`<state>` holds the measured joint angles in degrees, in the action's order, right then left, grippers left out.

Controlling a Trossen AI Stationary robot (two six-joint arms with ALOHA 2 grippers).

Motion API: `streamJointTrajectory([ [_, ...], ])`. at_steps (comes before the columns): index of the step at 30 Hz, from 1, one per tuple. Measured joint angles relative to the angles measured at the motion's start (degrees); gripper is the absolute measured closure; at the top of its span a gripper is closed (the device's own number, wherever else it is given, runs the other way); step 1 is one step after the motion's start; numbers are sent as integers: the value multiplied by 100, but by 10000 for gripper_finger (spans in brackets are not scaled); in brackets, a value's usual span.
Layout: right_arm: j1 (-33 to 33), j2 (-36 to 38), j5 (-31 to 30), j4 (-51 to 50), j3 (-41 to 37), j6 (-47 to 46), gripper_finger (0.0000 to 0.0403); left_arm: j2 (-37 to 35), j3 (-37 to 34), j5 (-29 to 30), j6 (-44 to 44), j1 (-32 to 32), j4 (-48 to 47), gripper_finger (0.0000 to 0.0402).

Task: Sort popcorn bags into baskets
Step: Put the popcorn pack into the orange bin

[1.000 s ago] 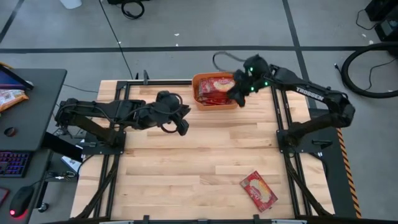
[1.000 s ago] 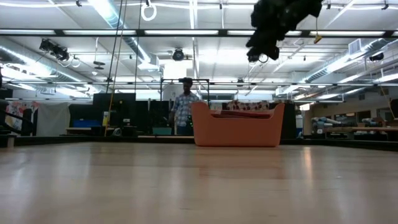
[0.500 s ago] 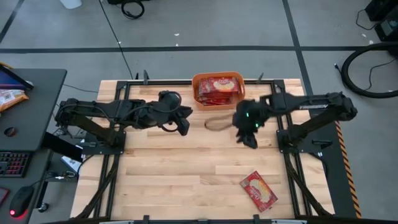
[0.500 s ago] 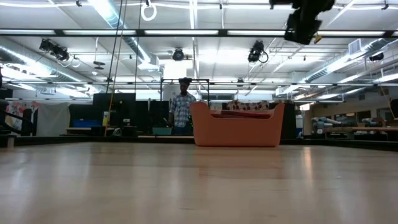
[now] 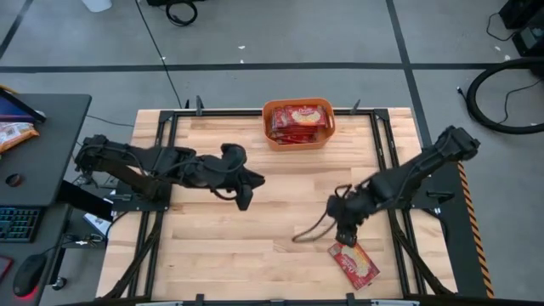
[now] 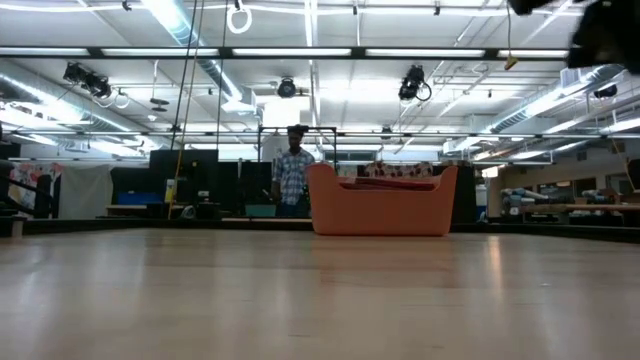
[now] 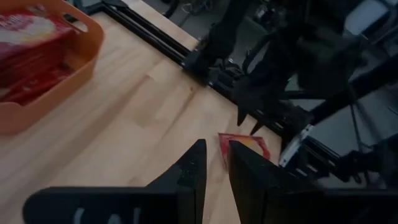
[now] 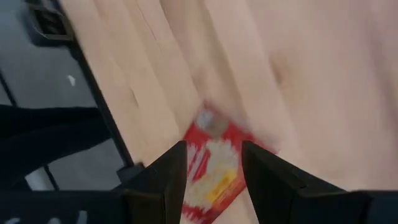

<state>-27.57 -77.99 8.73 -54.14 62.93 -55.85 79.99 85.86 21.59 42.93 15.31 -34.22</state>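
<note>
The right claw (image 5: 343, 239) covers the upper end of the loose popcorn bag (image 5: 355, 263) near the counter's front right corner. In the right wrist view that bag is blurred, its label unreadable. The basket (image 7: 37, 93) is cut off in the left wrist view.

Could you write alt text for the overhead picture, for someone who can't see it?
Seen from above, the right gripper, jaws open, hangs just over a flat red popcorn bag lying alone near the wooden table's front edge. An orange plastic basket holding more red bags sits at the far edge; the left gripper waits mid-table.
</note>
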Motion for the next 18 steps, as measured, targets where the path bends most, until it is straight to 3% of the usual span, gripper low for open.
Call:
streamJointTrajectory([
  [7,-715,-909,485,39,-69,-1555,246,0,0,16,168,319,-20,333],
  [11,-1037,-1390,938,337,-69,-1891,246,0,0,17,191,517,-31,333],
  [18,-1476,-2031,1148,998,-69,-2167,246,0,0,19,191,691,-38,333],
])
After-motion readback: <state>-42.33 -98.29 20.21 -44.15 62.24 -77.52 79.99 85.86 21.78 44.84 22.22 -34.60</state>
